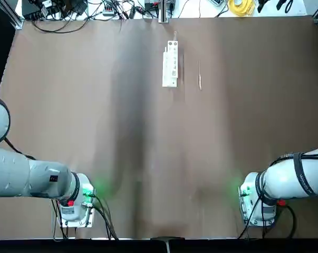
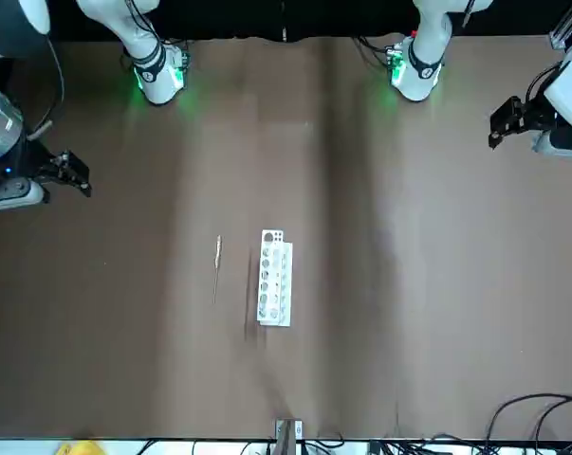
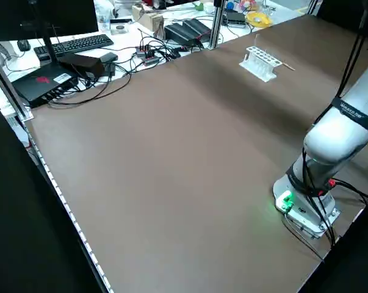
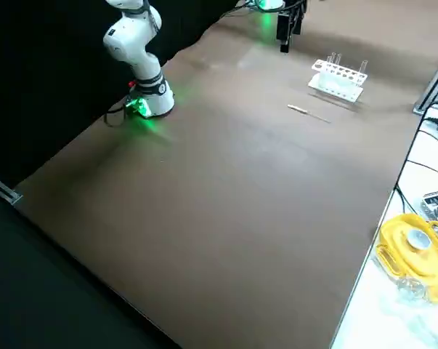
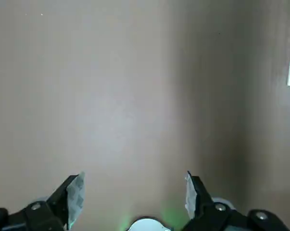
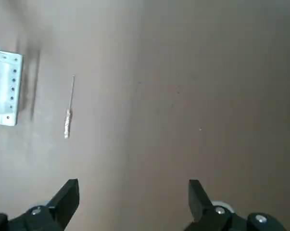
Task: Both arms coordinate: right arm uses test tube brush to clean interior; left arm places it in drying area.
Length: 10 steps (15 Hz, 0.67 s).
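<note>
The drying area, a small white rack (image 1: pixel 170 66) with a row of round holes, stands at the far middle of the brown table (image 1: pixel 95 132). Just to its right lies the test tube brush (image 1: pixel 200 75), a thin pale stick flat on the table. The right wrist view shows both far ahead: the brush (image 6: pixel 69 109) and the rack (image 6: pixel 4 91). My right gripper (image 6: pixel 133 197) is open and holds nothing, pulled back over the table's right edge (image 2: pixel 72 173). The left gripper (image 5: pixel 132 192) is open too, high over the left edge (image 2: pixel 509 118).
Cables and a yellow object (image 1: pixel 242 6) lie along the back edge beyond the table. A keyboard (image 3: pixel 80 43) and black boxes sit on a side desk on the robot's left. The two arm bases (image 1: pixel 77 203) (image 1: pixel 256 197) stand at the near corners.
</note>
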Available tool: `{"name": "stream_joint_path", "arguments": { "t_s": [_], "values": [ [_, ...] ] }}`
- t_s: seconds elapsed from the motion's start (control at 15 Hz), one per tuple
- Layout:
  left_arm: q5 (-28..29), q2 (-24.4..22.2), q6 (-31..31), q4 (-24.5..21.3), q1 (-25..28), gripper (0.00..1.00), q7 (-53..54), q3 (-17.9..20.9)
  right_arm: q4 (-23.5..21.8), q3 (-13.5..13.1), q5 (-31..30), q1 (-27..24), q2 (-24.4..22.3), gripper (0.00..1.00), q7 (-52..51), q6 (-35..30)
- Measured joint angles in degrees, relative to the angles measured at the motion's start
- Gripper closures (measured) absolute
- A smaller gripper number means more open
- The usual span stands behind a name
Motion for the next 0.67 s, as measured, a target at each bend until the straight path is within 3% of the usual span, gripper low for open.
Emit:
{"name": "stream_joint_path", "arguments": {
  "t_s": [0.67],
  "values": [
    [0.12, 2.96, 1.91, -0.16, -0.25, 0.0, 0.19, -0.09, -0.01, 0.24, 0.07, 3.08, 0.73, 0.0, 0.0, 0.29]
  ]
}}
